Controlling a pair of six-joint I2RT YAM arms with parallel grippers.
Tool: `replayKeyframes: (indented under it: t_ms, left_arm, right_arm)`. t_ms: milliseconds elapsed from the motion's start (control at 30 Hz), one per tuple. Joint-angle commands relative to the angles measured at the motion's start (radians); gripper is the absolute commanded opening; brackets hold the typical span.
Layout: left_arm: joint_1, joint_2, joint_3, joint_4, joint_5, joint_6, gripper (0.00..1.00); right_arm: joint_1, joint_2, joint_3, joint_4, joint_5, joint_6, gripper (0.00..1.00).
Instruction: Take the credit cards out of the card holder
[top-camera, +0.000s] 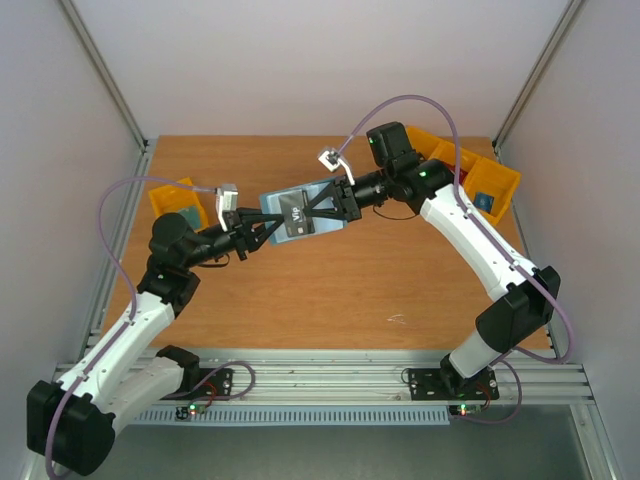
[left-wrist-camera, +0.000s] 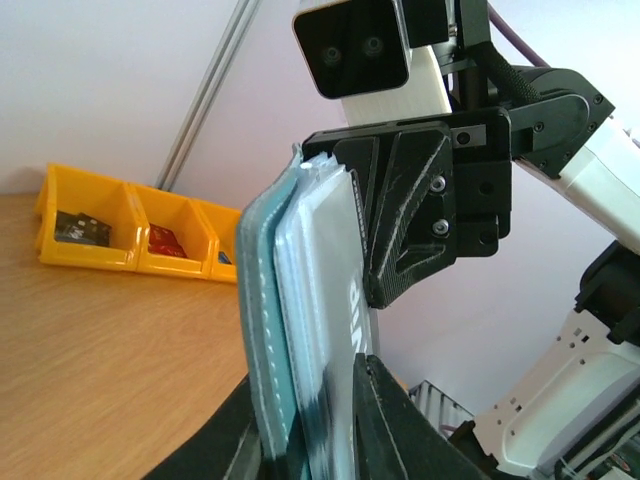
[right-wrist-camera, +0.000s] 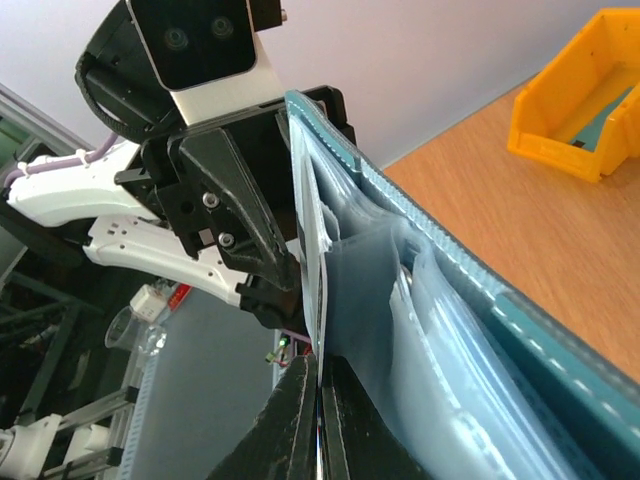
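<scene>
The teal-blue card holder hangs above the table's middle, gripped from both sides. My left gripper is partly open around its near-left end. In the left wrist view its fingers flank the holder's teal cover and pale lining. A dark grey credit card with white lettering lies against the lining. My right gripper is shut on this card's thin edge, fingertips pressed together. The holder's slots gape open beside it. A red card shows in a bin.
A yellow bin sits at the table's left. A row of yellow bins stands at the back right, holding dark and red items. One bin shows in the right wrist view. The enclosure walls surround the table.
</scene>
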Motion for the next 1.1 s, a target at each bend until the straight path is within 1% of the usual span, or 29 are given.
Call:
replayKeyframes:
  t_ms: [0, 167, 233, 300, 433, 600, 667, 800, 933, 1067]
  left_arm:
    - [0.003, -0.010, 0.009, 0.042, 0.009, 0.007, 0.20]
    - [0.003, -0.008, 0.009, 0.037, 0.011, 0.012, 0.03]
    - [0.003, -0.009, 0.009, 0.033, 0.013, 0.016, 0.00]
    - [0.003, -0.013, 0.008, 0.024, 0.002, 0.019, 0.00]
    - [0.009, -0.022, 0.002, 0.005, -0.072, 0.012, 0.00]
    - [0.018, -0.023, 0.000, -0.004, -0.085, 0.018, 0.00]
    - [0.019, -0.027, -0.004, -0.024, -0.116, 0.020, 0.00]
    - [0.023, -0.039, -0.010, -0.106, -0.243, 0.068, 0.00]
    - [0.025, -0.057, -0.025, -0.172, -0.322, 0.138, 0.00]
    - [0.027, -0.082, -0.047, -0.226, -0.416, 0.178, 0.00]
  right_arm:
    - [-0.008, -0.026, 0.040, -0.043, 0.006, -0.038, 0.01]
    - [-0.008, -0.024, 0.049, -0.064, 0.007, -0.050, 0.01]
    - [-0.009, -0.026, 0.054, -0.085, 0.024, -0.068, 0.01]
    - [-0.018, -0.027, 0.059, -0.110, 0.039, -0.086, 0.01]
    - [-0.056, -0.039, 0.061, -0.157, 0.061, -0.111, 0.01]
    - [-0.103, -0.063, 0.060, -0.207, 0.102, -0.134, 0.01]
    - [-0.123, -0.070, 0.055, -0.211, 0.122, -0.133, 0.01]
    - [-0.162, -0.084, 0.037, -0.184, 0.184, -0.087, 0.01]
    - [-0.179, -0.091, 0.023, -0.114, 0.246, 0.005, 0.01]
    - [-0.180, -0.091, 0.012, -0.061, 0.334, 0.089, 0.01]
